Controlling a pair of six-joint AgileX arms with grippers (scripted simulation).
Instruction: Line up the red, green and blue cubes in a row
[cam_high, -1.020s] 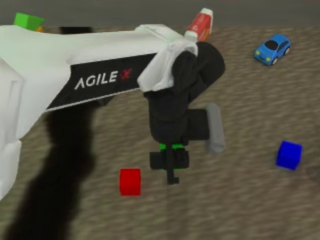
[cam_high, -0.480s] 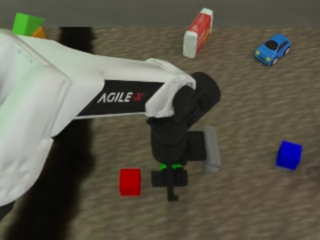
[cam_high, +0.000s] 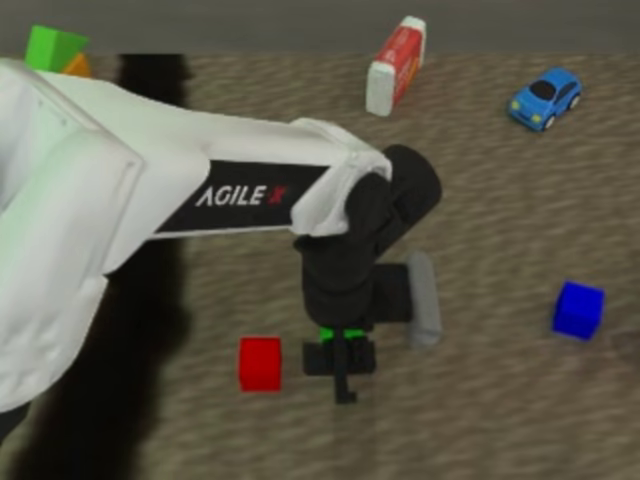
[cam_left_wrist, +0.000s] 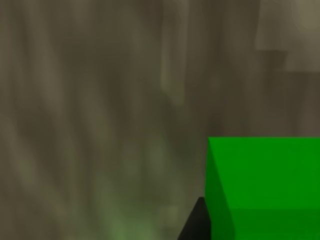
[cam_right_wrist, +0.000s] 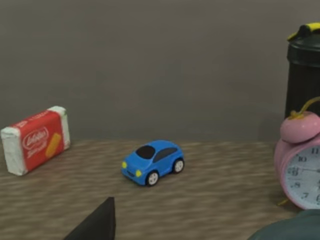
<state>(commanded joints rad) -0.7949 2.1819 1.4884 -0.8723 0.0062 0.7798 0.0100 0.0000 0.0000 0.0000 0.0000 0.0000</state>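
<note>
Clamping the small bright green cube (cam_left_wrist: 265, 187), the left gripper (cam_high: 341, 352) hangs just beside the small red cube (cam_high: 260, 363) near the bench's front edge.

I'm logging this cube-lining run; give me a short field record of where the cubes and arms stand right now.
red cube: on table, left of the left gripper
green cube: between the left gripper's fingers, mostly hidden from above
blue cube: apart, at the table's right
left gripper: just right of red cube, shut on green cube
right arm: out of the top view
row: not yet formed
</note>
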